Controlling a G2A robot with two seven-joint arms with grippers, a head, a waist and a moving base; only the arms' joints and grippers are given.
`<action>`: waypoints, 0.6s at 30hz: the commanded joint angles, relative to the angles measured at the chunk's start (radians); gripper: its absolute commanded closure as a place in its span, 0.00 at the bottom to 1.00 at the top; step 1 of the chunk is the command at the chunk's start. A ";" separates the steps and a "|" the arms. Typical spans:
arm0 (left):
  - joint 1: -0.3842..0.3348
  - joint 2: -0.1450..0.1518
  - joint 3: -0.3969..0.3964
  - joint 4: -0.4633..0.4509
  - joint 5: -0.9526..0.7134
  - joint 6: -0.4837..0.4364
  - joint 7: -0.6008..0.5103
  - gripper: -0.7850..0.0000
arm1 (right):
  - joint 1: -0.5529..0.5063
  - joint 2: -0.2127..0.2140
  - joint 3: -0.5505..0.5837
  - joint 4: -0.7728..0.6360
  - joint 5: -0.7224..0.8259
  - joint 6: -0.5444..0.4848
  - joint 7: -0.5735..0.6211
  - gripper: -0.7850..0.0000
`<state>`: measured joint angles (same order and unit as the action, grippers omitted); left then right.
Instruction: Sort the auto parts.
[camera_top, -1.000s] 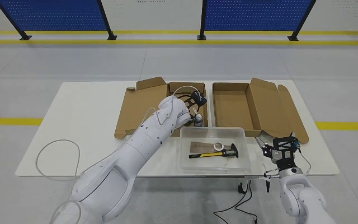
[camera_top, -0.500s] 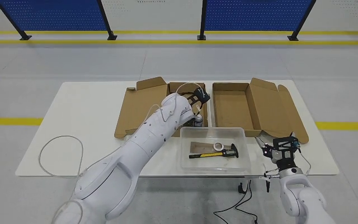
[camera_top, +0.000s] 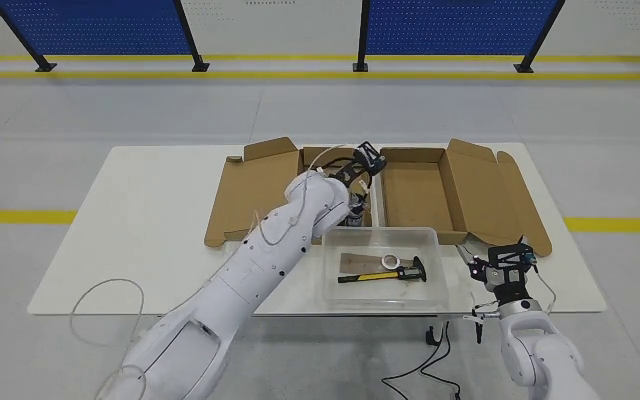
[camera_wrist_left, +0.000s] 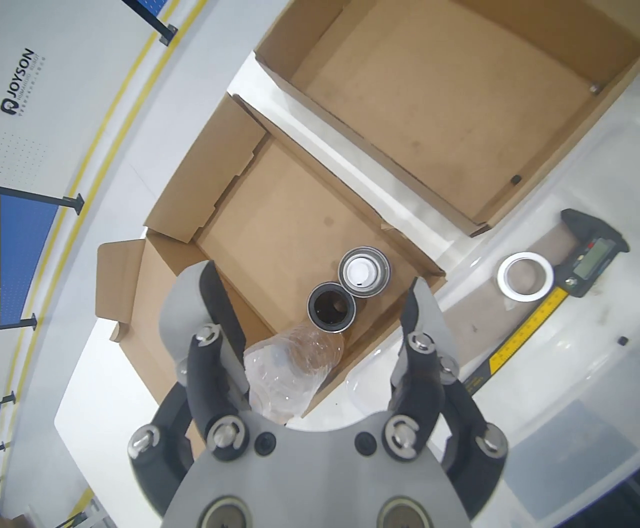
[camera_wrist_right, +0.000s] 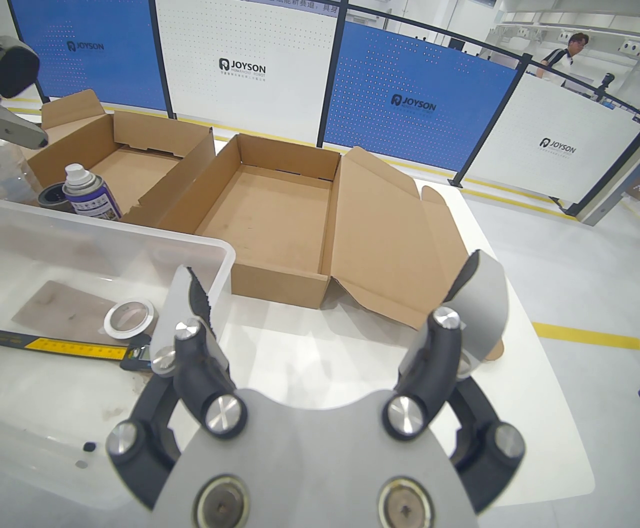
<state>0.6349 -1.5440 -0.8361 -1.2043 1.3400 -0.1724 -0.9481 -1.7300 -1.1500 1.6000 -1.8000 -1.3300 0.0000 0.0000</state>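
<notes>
Over the left brown cardboard box (camera_wrist_left: 270, 220): left gripper (camera_top: 366, 158), spread wide.
Inside stands a blue-labelled metal spray can (camera_wrist_right: 87, 192) (right gripper (camera_wrist_right: 332, 270) gapes too).

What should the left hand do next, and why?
Probably draw back to the left, away from the boxes: the left hand is open and empty above the left box, where bottle, can and cup already sit, while ring and caliper lie unsorted in the bin.

White table (camera_top: 120, 230); blue partition panels (camera_top: 100, 25) behind (yellow floor lines (camera_top: 30, 216) alongside).
</notes>
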 joint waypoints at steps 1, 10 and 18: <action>0.098 0.026 -0.062 -0.169 0.018 0.000 -0.006 0.00 | 0.000 0.000 0.000 0.000 0.000 0.000 0.000 0.00; 0.528 0.106 -0.314 -0.672 0.128 0.010 0.129 0.00 | 0.000 0.000 0.000 0.000 0.000 0.000 0.000 0.00; 0.831 0.136 -0.480 -0.878 0.217 0.119 0.292 0.00 | 0.000 0.000 0.000 0.000 0.000 0.000 0.000 0.00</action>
<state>1.4221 -1.4098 -1.2960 -2.0609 1.5486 -0.0751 -0.6786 -1.7300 -1.1500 1.6000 -1.8000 -1.3300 0.0000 0.0000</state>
